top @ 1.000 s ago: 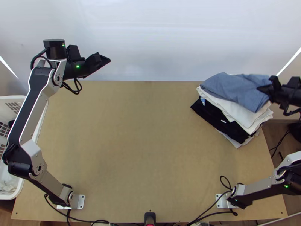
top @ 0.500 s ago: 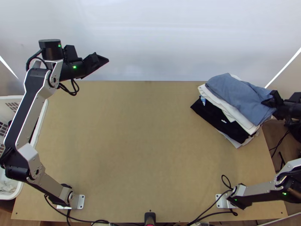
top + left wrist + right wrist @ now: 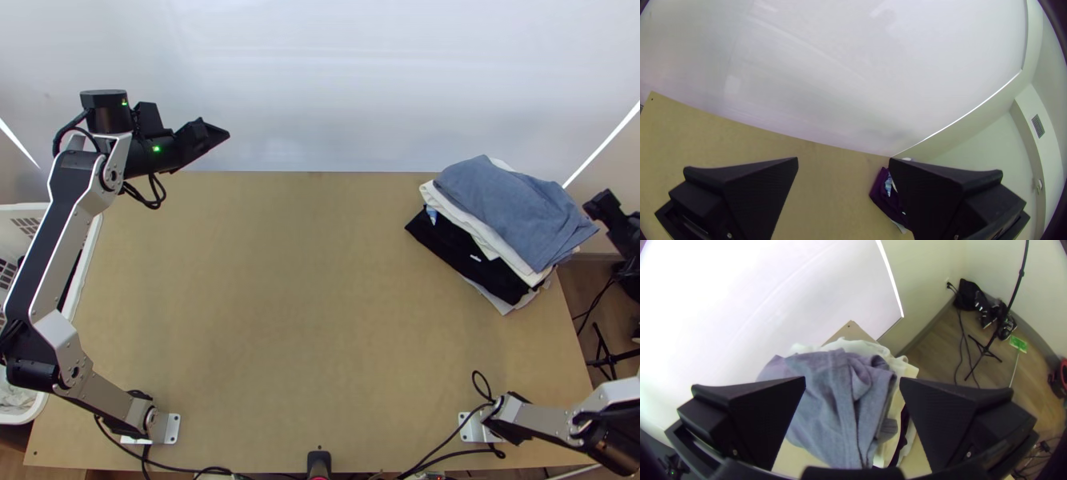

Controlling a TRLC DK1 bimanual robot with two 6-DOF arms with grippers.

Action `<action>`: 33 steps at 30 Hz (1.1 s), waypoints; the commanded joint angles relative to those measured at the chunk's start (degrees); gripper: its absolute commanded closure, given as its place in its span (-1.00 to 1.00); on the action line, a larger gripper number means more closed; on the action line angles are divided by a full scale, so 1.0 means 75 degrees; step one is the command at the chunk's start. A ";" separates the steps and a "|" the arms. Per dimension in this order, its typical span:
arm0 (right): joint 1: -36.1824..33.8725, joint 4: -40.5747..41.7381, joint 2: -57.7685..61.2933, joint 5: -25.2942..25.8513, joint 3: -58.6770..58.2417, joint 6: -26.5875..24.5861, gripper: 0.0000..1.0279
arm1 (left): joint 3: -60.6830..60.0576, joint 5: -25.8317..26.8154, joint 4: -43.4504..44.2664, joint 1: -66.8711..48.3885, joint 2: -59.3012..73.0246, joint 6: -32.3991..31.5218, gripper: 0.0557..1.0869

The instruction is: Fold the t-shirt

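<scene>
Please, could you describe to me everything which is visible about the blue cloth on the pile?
The blue cloth is greyish blue, plain and soft-looking. It lies folded, slanting, on top of the pile at the table's far right corner. Its surface is creased, with layered edges at the end nearest the right claw. White cloth is directly beneath it. The claw is open beside it, seemingly not touching. I cannot tell how many folds it has.

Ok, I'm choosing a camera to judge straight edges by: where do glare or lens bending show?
Right wrist view: glare washes out much of the white backdrop; left wrist view: the table has a bowed far edge, and the right-hand corners are dark; top view: soft sheen on the backdrop, that same edge nearly straight.
</scene>
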 commanded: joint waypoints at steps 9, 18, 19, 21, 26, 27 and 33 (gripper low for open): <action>0.1510 -0.0219 0.1061 -0.0511 0.1094 0.1945 -0.91 | -0.0041 -0.0002 0.0198 0.0062 0.0016 0.0009 -0.92; 0.1510 -0.1063 0.1576 -0.1191 0.2876 0.3879 -0.90 | 0.0182 0.0033 0.0198 0.0179 0.0133 0.0009 -0.92; 0.1510 -0.1121 0.1600 -0.1238 0.2993 0.3984 -0.90 | 0.0205 0.0045 0.0198 0.0202 0.0133 0.0009 -0.92; 0.1510 -0.1145 0.1787 -0.1390 0.3075 0.4090 -0.90 | 0.0264 0.0045 0.0198 0.0237 0.0192 0.0009 -0.92; 0.1510 -0.1156 0.2725 -0.1507 0.3157 0.4125 -0.90 | 0.0358 0.0045 0.0198 0.0237 0.0262 -0.0014 -0.92; 0.1475 -0.1145 0.2924 -0.1507 0.3169 0.4125 -0.90 | 0.0369 0.0045 0.0198 0.0237 0.0274 -0.0014 -0.92; 0.0877 -0.0078 0.3756 -0.0605 0.2618 0.3727 -0.90 | 0.0440 0.0045 0.0198 0.0366 0.0239 -0.0026 -0.92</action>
